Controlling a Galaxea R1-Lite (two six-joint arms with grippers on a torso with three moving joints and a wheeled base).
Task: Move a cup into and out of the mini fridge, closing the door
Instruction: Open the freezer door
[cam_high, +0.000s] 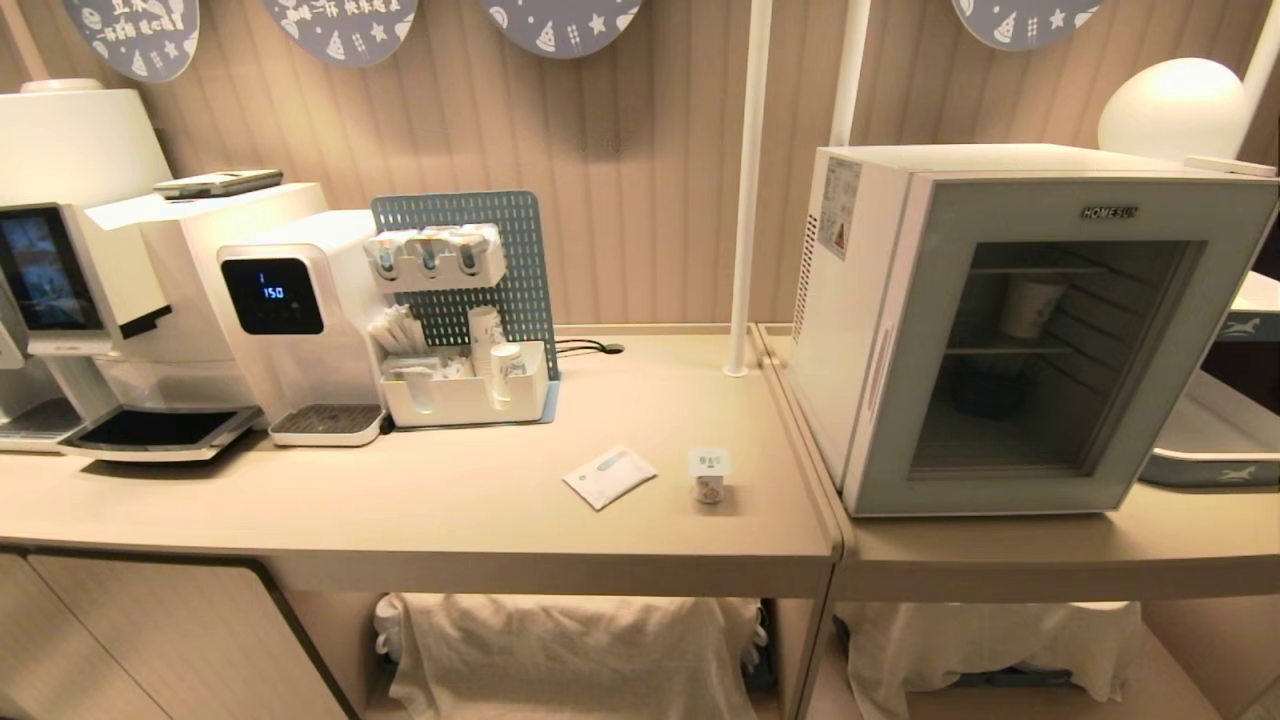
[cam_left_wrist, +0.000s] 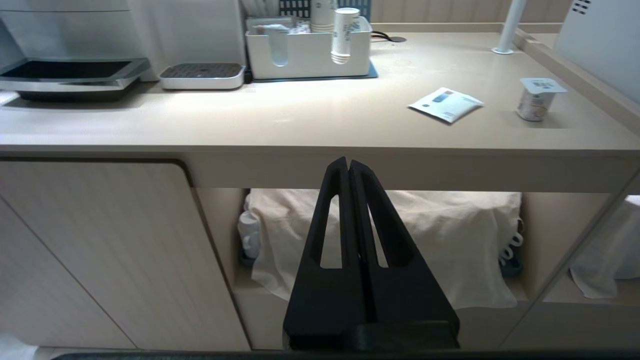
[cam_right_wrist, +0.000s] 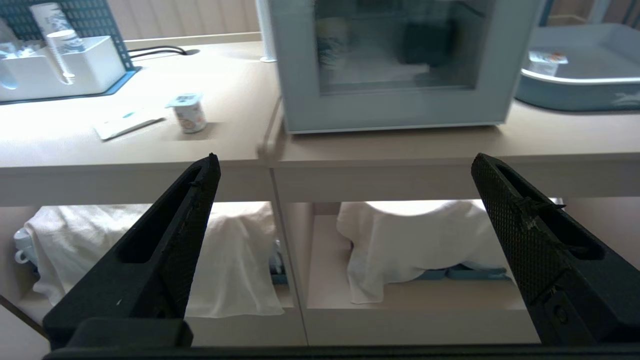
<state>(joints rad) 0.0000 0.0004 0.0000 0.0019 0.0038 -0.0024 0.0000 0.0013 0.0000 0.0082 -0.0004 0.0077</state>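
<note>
— Nearest?
— Left pincer (cam_left_wrist: 348, 167) pressed together, right pincer (cam_right_wrist: 345, 165) spread wide, both empty, low before the table (cam_high: 420, 520).
— The cup (cam_high: 709, 477)?
— Centre frame, on the table, a flat packet (cam_high: 609, 476) just left. The mini fridge (cam_high: 1000, 320) stands right, door (cam_high: 1040, 340) closed.

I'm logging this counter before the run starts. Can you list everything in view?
cup: one, white, on counter left of fridge
mini fridge: one, white, right counter
door: one, grey-blue, shut
paper cup: one, inside fridge
sachet: one, white, beside cup
organiser: one, white, holds cup stacks
water dispenser: one, white
coffee machine: one, far left
trays: two, blue, right of fridge
left gripper: jaws shut, below counter edge
right gripper: jaws open, empty
</note>
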